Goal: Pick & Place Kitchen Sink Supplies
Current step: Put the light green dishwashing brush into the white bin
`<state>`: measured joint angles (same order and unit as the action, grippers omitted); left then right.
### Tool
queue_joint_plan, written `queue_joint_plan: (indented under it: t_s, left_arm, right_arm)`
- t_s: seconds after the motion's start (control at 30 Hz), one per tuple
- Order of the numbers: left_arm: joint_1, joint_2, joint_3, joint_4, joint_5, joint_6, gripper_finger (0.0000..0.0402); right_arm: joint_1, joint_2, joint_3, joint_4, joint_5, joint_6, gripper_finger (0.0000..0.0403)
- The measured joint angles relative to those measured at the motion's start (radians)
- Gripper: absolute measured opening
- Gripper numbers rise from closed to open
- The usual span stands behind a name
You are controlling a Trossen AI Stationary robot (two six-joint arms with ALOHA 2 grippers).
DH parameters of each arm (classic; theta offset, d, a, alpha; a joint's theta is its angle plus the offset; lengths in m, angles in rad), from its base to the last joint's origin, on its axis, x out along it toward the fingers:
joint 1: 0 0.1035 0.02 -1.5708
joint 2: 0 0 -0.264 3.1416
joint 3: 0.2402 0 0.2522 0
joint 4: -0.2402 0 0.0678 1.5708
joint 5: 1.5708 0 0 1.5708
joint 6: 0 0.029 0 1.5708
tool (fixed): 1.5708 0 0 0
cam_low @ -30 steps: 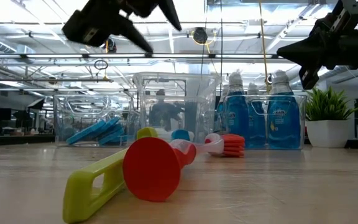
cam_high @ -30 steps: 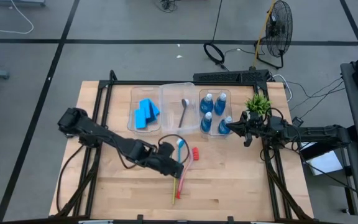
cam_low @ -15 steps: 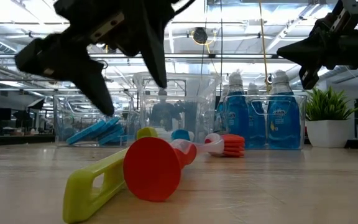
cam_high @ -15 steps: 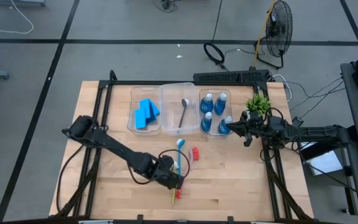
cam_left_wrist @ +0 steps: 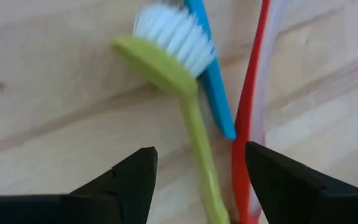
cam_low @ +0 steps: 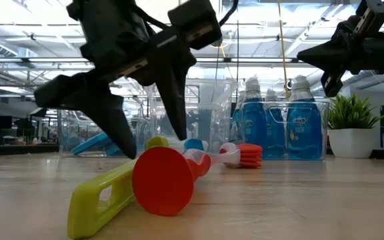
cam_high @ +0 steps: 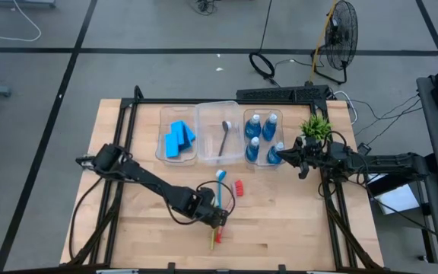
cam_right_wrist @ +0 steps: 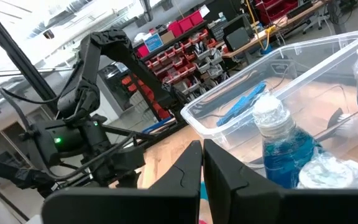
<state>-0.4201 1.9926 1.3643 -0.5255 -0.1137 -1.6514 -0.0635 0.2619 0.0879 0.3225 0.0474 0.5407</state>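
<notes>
left end effector (cam_left_wrist: 197, 171) fingers wide apart, straddling yellow-green brush (cam_left_wrist: 188, 106) handle on worktop (cam_high: 280, 221), holding nothing, right end effector (cam_right_wrist: 202, 165) closed, empty, near bottles (cam_high: 261, 141)

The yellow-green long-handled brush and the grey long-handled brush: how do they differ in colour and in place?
The yellow-green long-handled brush lies on the bare wooden table, beside the blue and red brushes; the grey long-handled brush lies alone inside the middle clear plastic bin. The open left gripper straddles the yellow-green handle; no gripper is near the grey one. Both are thin and lie flat.
</notes>
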Motion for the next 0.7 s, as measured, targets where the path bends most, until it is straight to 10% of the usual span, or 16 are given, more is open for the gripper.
queue_joint_plan:
  t_s: [0.7]
  left_arm:
    - [0.023, 0.068, 0.006, -0.054, 0.086, -0.007, 0.0163]
  right_arm:
    - [0.000, 0.001, 0.000, -0.007, 0.001, -0.006, 0.0004]
